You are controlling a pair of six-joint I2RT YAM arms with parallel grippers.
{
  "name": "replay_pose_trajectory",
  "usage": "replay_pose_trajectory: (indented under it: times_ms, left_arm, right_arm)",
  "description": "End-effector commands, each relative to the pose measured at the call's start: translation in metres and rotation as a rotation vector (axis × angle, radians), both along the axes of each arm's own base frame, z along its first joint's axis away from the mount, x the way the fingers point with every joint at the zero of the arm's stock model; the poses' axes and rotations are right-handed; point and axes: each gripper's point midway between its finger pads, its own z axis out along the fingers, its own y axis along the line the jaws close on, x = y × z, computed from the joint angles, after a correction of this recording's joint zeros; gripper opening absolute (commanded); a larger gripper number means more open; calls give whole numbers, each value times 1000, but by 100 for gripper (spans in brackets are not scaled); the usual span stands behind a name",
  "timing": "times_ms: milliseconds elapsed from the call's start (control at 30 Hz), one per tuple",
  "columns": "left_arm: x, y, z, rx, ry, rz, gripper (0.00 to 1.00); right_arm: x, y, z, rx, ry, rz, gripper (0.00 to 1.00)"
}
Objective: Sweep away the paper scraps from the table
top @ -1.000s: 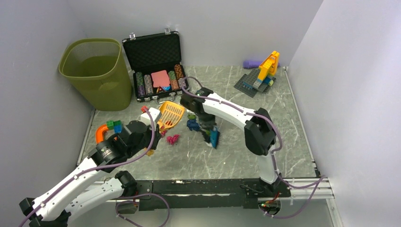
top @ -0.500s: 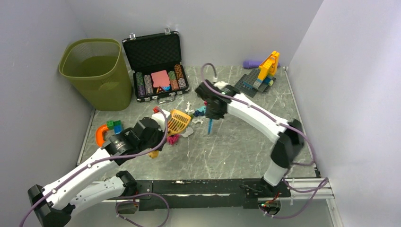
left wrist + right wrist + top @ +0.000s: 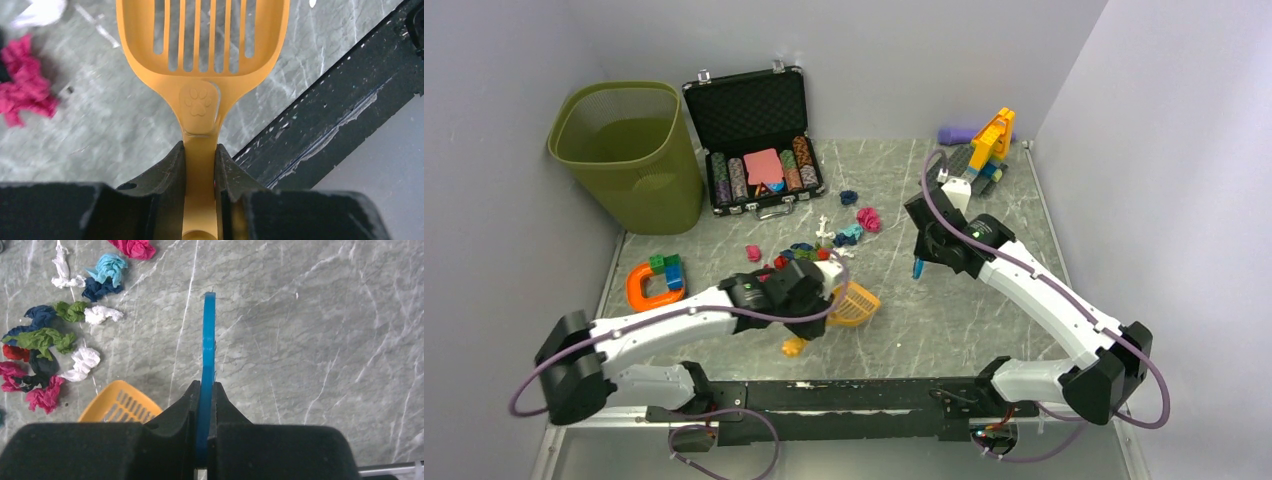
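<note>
Your left gripper (image 3: 200, 149) has its fingers clamped on the handle of the orange scoop (image 3: 201, 102), whose head sits close to the near edge of the table (image 3: 310, 340); nothing shows in it. Your right gripper (image 3: 205, 387) is pinched tight on the blue blade (image 3: 208, 330). The paper scraps (image 3: 44, 338) lie scattered mid-table, left of the blade. This looks like the gathering step: next, set the scoop's mouth against the pile and push the scraps in from the right.

Bench (image 3: 1034, 215) bare from 3 to 5 o'clock, room to pass there. Paper scraps (image 3: 867, 218) litter centre to 11. Blocking: case (image 3: 754, 140) at 11, bin (image 3: 629, 150) at 10, brick model (image 3: 979, 160) at 1.
</note>
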Motion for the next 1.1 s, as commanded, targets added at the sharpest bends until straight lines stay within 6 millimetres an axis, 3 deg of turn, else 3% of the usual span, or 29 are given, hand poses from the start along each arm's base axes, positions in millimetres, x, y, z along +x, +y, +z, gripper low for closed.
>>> replay_pose_trajectory:
  times_ms: [0,133,267,433,567,667,867,1067]
  left_arm:
    - [14,-46,3,-10,-47,35,0]
    - [18,-61,-17,27,-55,49,0]
    - [22,-73,-26,25,-89,59,0]
    - [23,-78,-34,47,-106,59,0]
    - [19,-81,-39,57,-98,36,0]
    - [18,-80,-40,64,-101,26,0]
    - [16,-79,-39,63,-106,22,1]
    - [16,-79,-32,44,-116,23,2]
  right_arm:
    - [4,-6,16,-30,-77,42,0]
    - [-7,1,13,26,-77,110,0]
    - [-21,25,5,198,-101,206,0]
    - [-36,44,-5,378,-128,260,0]
    - [-39,57,-23,423,-93,294,0]
    - [-36,55,-35,398,-75,272,0]
    - [-24,51,-36,374,-112,232,0]
    - [-19,37,-60,287,-58,136,0]
